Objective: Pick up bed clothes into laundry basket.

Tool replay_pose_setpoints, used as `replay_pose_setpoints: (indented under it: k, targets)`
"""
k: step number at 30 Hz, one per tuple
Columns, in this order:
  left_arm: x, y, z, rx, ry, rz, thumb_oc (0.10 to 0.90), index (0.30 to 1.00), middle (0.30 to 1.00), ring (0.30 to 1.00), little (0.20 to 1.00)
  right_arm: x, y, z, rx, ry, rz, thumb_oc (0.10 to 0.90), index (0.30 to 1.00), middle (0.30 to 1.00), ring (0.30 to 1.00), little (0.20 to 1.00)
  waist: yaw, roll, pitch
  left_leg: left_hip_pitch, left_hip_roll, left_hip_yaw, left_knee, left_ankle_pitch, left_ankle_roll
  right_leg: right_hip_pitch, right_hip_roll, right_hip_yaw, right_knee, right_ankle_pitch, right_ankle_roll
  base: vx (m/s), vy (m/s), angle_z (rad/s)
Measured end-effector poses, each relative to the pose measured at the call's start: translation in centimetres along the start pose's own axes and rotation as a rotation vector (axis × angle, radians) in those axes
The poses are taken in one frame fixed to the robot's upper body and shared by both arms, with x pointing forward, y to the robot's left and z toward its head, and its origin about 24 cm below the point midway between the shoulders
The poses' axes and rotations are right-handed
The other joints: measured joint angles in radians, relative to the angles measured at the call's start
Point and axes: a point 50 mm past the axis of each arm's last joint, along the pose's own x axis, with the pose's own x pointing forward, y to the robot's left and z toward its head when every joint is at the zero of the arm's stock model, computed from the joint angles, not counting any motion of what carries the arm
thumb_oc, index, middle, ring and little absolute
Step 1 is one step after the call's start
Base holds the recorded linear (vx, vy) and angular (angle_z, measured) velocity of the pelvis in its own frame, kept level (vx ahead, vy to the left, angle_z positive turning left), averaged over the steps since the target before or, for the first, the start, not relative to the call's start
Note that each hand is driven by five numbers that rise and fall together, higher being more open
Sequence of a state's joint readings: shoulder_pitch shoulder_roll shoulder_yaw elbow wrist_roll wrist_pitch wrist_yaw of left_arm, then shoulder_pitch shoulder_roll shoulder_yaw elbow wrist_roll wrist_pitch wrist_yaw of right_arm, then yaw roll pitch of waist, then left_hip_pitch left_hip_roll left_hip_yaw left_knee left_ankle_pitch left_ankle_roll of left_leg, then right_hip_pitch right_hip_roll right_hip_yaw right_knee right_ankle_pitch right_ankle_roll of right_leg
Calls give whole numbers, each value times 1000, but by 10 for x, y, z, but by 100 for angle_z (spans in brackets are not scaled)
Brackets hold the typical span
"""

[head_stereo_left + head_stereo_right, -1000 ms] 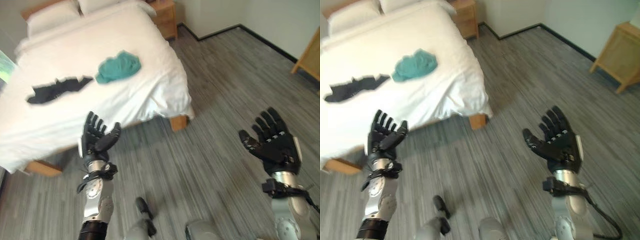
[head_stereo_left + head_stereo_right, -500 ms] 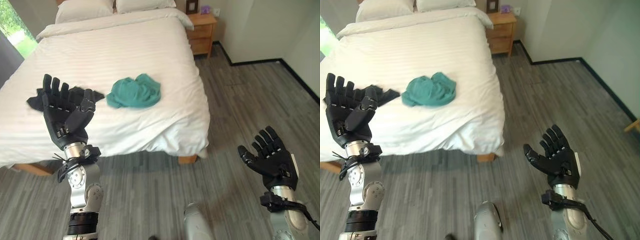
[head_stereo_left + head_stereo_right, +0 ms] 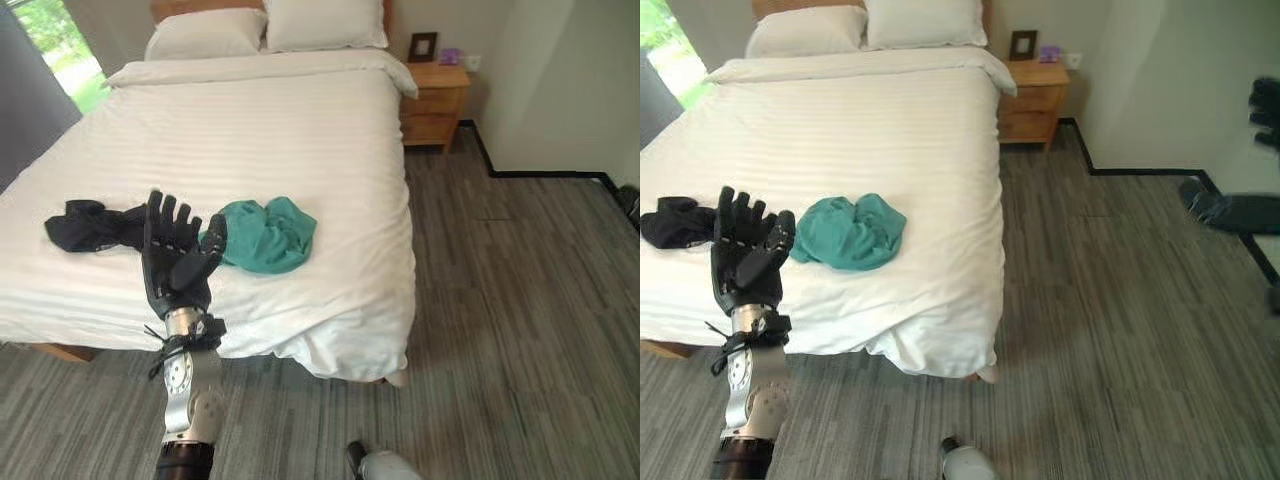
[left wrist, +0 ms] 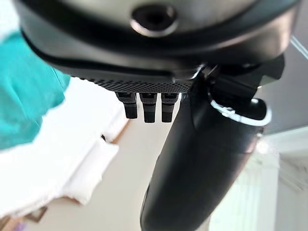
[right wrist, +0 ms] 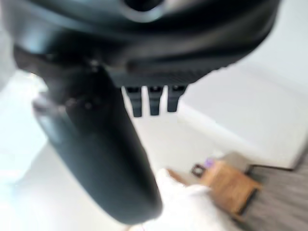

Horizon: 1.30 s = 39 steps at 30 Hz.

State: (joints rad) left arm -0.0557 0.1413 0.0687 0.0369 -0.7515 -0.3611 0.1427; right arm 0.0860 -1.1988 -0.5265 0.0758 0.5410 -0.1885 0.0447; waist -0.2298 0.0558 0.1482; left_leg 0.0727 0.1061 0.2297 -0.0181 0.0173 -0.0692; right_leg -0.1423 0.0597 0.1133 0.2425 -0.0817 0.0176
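Note:
A crumpled teal garment (image 3: 265,235) lies on the white bed (image 3: 260,130) near its front edge. A black garment (image 3: 88,225) lies to its left. My left hand (image 3: 176,262) is raised upright and open in front of the bed's near edge, between the two garments in the picture, and holds nothing. In the left wrist view, the teal garment (image 4: 24,96) shows past the straight fingers (image 4: 148,106). In the right wrist view, my right hand (image 5: 96,144) has straight fingers and is empty, with the bed's far end beyond it.
Two pillows (image 3: 270,28) lie at the bed's head. A wooden nightstand (image 3: 435,95) stands at the bed's far right corner by the wall. Grey plank floor (image 3: 520,330) spreads to the right of the bed. A dark shape (image 3: 1230,210) sits at the right edge.
The camera has swung to face the bed squarely. My left hand stays raised and open, now higher against the bed's near edge. My right hand has left the left eye view but still shows at the right edge of the right eye view.

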Motion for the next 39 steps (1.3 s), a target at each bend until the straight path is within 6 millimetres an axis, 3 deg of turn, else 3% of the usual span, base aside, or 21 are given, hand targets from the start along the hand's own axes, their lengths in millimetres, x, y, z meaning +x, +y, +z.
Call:
replay_pose_setpoints:
  k: [7,9,11,14,17,22,27,32,39]
  targets:
    - [-4,-1,-11,-11,67,-23,800,900,900,900,900,13,71,-8,-95,8,316,800,900,900,900,900,78,-4,-3,12,-22,-48,-3,3,-2,32,-28,-29,-6,-9,9,34,-37,18]
    - [-3,2,-8,7,66,-28,800,900,900,900,900,16,92,-11,-183,14,403,800,900,900,900,900,111,-4,-3,6,-30,-70,-7,2,-2,35,-37,-33,-14,-12,13,27,-29,18]
    - [-3,8,-5,26,67,-16,800,900,900,900,900,21,106,-10,-276,-3,459,800,900,900,900,900,118,-3,-3,2,-36,-83,-12,1,1,39,-48,-52,-18,-14,17,41,-38,29]
    - [-5,23,-2,78,91,10,800,900,900,900,900,36,125,0,-554,-78,511,800,900,900,900,900,150,3,-8,-6,-38,-101,-23,0,13,40,-49,-58,-19,-22,28,37,-28,14]
    - [-7,32,-1,99,109,38,800,900,900,900,900,53,134,12,-818,-177,479,800,900,900,900,900,183,11,-13,-26,-41,-115,-24,8,22,27,-52,-66,-18,-20,26,26,-45,14]
    - [-9,45,-8,141,160,74,800,900,900,900,900,93,153,24,-1041,-218,441,800,900,900,900,900,202,39,-27,-43,-46,-140,-18,24,21,22,-63,-93,-23,-17,18,-7,-53,19]
    - [-12,52,-10,155,182,95,800,900,900,900,900,121,161,26,-1026,-146,384,800,900,900,900,900,230,71,-35,-57,-50,-162,-17,36,17,23,-68,-110,-36,-17,18,-21,-24,14]
    - [-15,47,-20,155,225,68,800,900,900,900,900,124,164,14,-1005,-70,388,800,900,900,900,900,238,110,-37,-65,-55,-184,-17,36,16,24,-76,-129,-38,-20,23,-1,-32,11]
    - [-19,39,-29,135,254,39,800,900,900,900,900,122,166,17,-965,-76,384,800,900,900,900,900,235,112,-35,-59,-56,-190,-17,60,2,56,-79,-146,-74,-11,15,3,-26,7]
